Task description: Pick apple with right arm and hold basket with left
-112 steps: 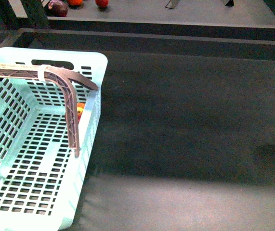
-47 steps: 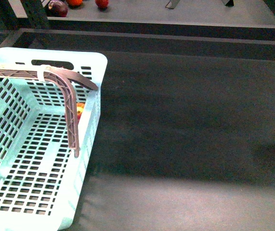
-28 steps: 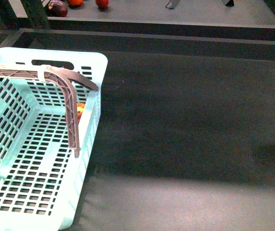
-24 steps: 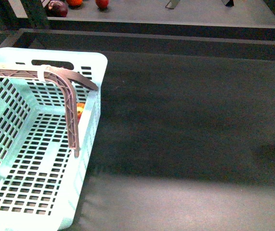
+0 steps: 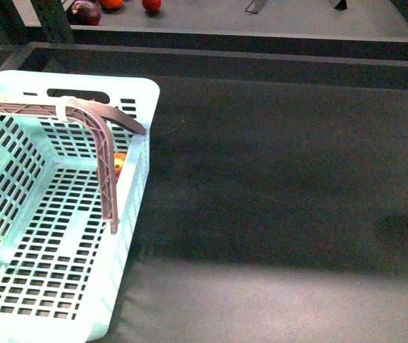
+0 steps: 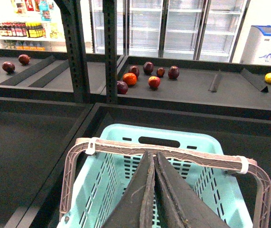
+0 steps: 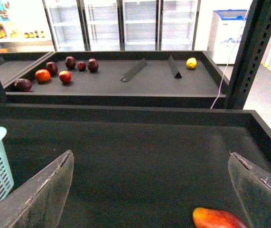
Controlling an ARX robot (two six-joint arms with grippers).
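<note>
Apple [image 7: 219,218]: lower right of my right wrist frame, on the dark bench [image 5: 275,179], between my right gripper's [image 7: 149,190] wide-spread jaws; right edge in the front frame.
Basket [image 5: 18,236]: lower left, front frame.
Left gripper [image 6: 154,190]: jaws pressed together above the handle [image 6: 173,154], empty.
Approach: I'd centre on the apple, descend, close gently.

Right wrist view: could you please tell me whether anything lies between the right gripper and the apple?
Nothing visible does. The right gripper is open, and only bare dark mat separates it from the apple.
</note>
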